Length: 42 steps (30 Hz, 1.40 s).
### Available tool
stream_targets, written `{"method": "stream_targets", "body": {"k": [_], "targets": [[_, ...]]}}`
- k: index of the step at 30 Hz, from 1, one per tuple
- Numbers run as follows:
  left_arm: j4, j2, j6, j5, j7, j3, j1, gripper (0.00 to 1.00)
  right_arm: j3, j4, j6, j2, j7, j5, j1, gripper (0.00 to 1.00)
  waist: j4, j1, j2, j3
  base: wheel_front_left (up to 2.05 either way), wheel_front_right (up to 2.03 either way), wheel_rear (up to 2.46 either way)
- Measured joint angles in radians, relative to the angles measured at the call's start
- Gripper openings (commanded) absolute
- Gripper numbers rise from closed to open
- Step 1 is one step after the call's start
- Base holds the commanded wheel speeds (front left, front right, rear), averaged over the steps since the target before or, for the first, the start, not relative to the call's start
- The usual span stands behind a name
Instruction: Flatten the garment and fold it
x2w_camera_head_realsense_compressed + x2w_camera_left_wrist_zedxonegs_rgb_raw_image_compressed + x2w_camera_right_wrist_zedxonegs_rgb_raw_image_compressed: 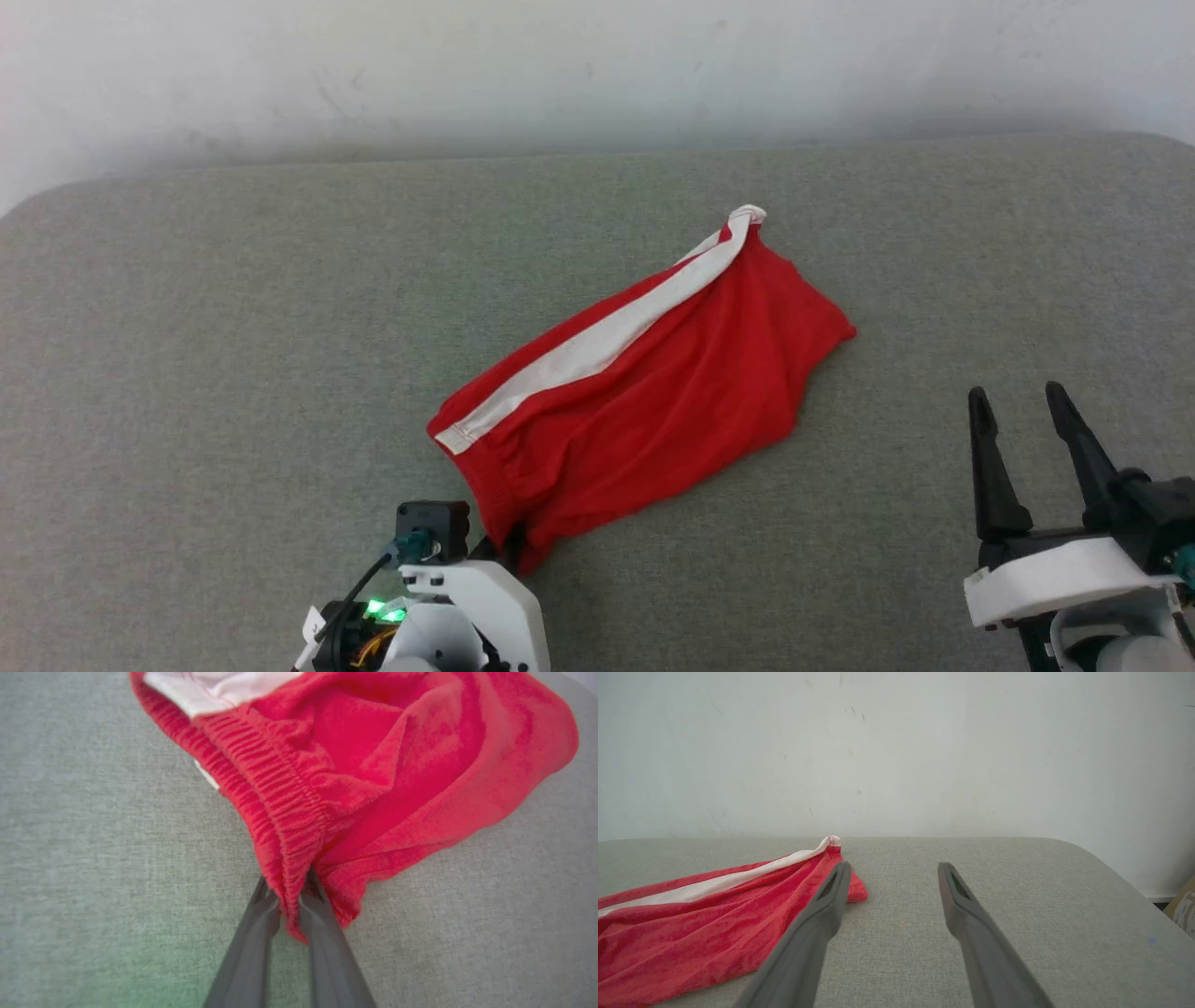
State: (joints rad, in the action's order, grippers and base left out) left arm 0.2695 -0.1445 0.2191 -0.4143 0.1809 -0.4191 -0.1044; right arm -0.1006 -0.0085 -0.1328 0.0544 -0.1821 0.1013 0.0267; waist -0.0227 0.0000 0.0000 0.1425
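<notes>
Shows a pair of red soft-fabric shorts (672, 401) with a wide white side stripe (597, 345) lying rumpled on the middle of the grey fabric-covered table (233, 373), slanting from the table's near edge toward its far right, waistband end nearest that near edge. Finds the left gripper (289, 891) at the table's near edge, left of centre, two dark fingers pinched together on a corner of the ribbed, gathered waistband (280, 807), cloth squeezed between them and bunching up from the pinch. Finds the right gripper (1018, 392) over the table's near right part, fingers spread wide, holding nothing, touching no cloth. Reads as the flattening step, early on: one corner secured, no fold made, fabric doubled over itself with loose ridges across the table's middle. Calls next, most likely, for a second hold by the free gripper, either on the opposite waistband corner or on the leg end toward the table's far side, then a pull apart to draw the cloth taut and lay it flat on the table. Demands care over the pinch: a narrow hold on stretchy elastic, liable to slip under a hard tug. Cannot tell from these views whether both layers of the waistband sit in the pinch or only one.
</notes>
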Motion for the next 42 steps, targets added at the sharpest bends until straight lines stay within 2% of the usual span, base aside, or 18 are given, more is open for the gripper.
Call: {"method": "stream_targets", "body": {"k": [4,9,13,19,27,35,36,37,38,42], "targets": [[-0.029,0.000,-0.007,0.001,-0.043,-0.007,0.002,0.00,0.022,-0.001,0.000,0.031,0.088,-0.011,-0.024,1.00,0.029,0.0001,0.0000,-0.007,0.00,0.00,0.00],[-0.093,-0.005,-0.009,0.015,-0.063,-0.020,0.000,0.00,0.097,0.052,0.000,0.119,0.322,0.020,-0.130,1.00,0.070,0.0001,0.0001,-0.003,0.00,0.00,0.00],[-0.133,-0.008,-0.017,0.031,-0.052,-0.044,-0.005,0.00,0.126,0.152,0.000,0.147,0.517,0.091,-0.273,1.00,0.098,0.0001,0.0001,0.014,0.00,0.00,0.00],[-0.156,-0.002,-0.025,0.046,-0.043,-0.078,-0.021,0.00,0.122,0.362,0.000,0.148,0.695,0.109,-0.461,1.00,0.137,0.0001,0.0000,0.049,0.00,0.00,0.00],[-0.161,0.015,-0.035,0.049,-0.044,-0.111,-0.044,0.00,0.120,0.594,0.000,0.160,0.752,0.044,-0.590,1.00,0.193,0.0000,0.0001,0.090,0.00,0.00,0.00],[-0.148,0.018,-0.035,0.049,-0.045,-0.126,-0.052,0.00,0.227,0.697,0.001,0.209,0.726,0.056,-0.658,1.00,0.228,-0.0002,0.0001,0.115,0.00,0.00,0.00],[-0.146,0.018,-0.035,0.049,-0.045,-0.127,-0.052,0.00,0.244,0.706,0.002,0.215,0.723,0.066,-0.662,0.86,0.230,-0.0002,0.0001,0.116,0.00,0.00,0.00],[-0.145,0.018,-0.035,0.049,-0.046,-0.128,-0.052,0.00,0.263,0.713,0.002,0.221,0.717,0.077,-0.665,0.26,0.232,-0.0002,0.0001,0.118,0.00,0.00,0.00],[-0.143,0.018,-0.036,0.049,-0.047,-0.129,-0.052,0.00,0.287,0.719,0.002,0.229,0.714,0.089,-0.669,0.00,0.233,-0.0001,0.0001,0.118,0.00,0.00,0.00],[-0.132,0.016,-0.041,0.048,-0.048,-0.130,-0.053,0.00,0.357,0.735,0.002,0.241,0.682,0.145,-0.676,0.00,0.234,-0.0001,0.0001,0.112,0.00,0.00,0.00]]}}
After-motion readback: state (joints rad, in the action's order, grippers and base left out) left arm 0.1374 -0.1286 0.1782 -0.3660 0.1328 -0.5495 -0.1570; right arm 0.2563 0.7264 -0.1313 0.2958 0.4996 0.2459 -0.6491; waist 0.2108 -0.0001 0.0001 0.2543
